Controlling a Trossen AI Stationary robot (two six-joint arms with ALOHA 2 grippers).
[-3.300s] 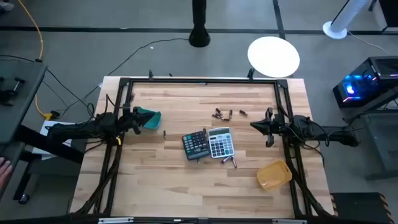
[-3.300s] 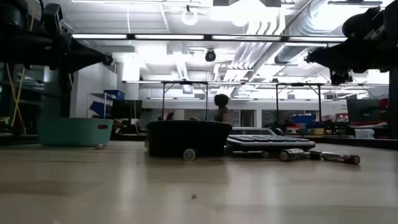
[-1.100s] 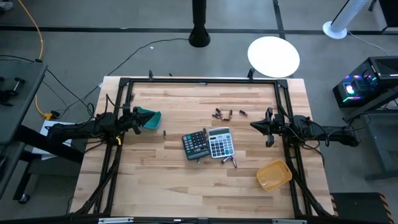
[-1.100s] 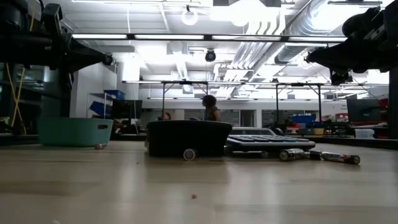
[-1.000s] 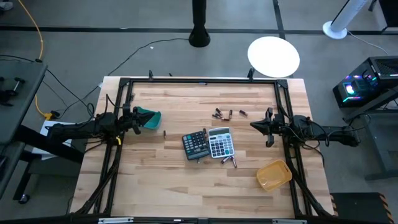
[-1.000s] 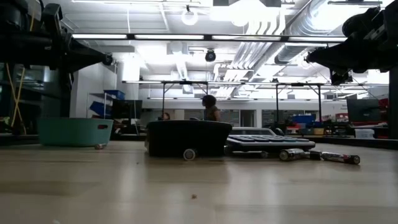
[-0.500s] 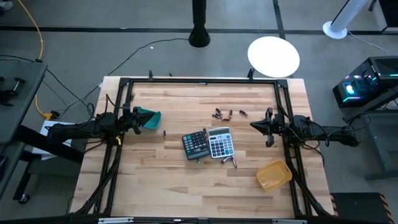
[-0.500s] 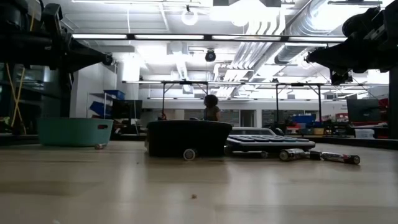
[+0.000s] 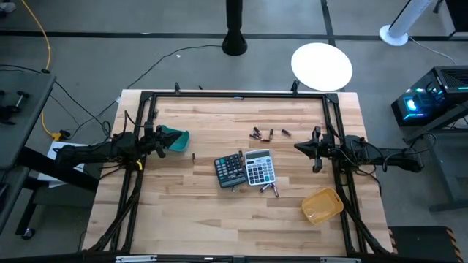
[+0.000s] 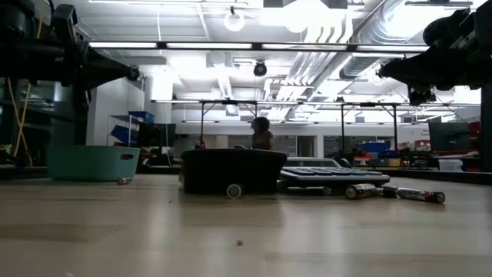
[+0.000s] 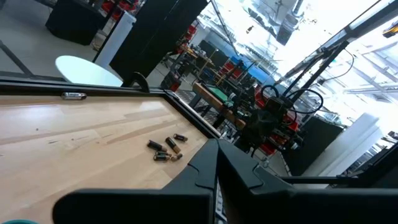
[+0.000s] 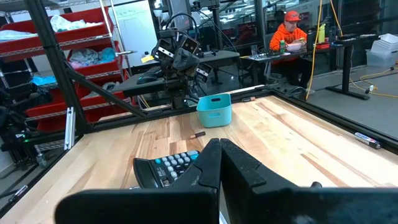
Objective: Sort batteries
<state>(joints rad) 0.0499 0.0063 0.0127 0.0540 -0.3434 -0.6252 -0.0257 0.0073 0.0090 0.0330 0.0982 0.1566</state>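
The left gripper [image 9: 155,138] waits at the left edge of the table, up off the wood. Its two fingers are pressed together and hold nothing. The teal tray [image 9: 175,139] sits right in front of it, almost under its tip. One lone battery [image 9: 194,156] lies a little past the tray, toward the middle of the table.

Farther out from the left gripper, in the middle, two calculators lie side by side: the dark calculator [image 9: 229,170] and the grey calculator [image 9: 259,167]. A small bunch of batteries [image 9: 262,134] lies beyond them, nearer the far edge. A few more batteries [image 9: 270,190] lie touching the near side of the grey calculator.

The right gripper [image 9: 315,150] waits at the right edge, also raised, with its fingers pressed shut and empty. The bunch of batteries is out in front of it, a bit toward the far edge. The yellow tray [image 9: 322,205] sits near it, toward the near edge of the table.

No sorting looks done yet, so the step in hand is most likely the first pick. To do it well, a gripper should spread its fingers first, then come straight down over one battery only. The batteries are thin and round, so they may roll. It would help to squeeze across the battery's sides, not its ends. Starting with a battery that lies apart from the rest looks easiest, and the ones touching the grey calculator look hardest.
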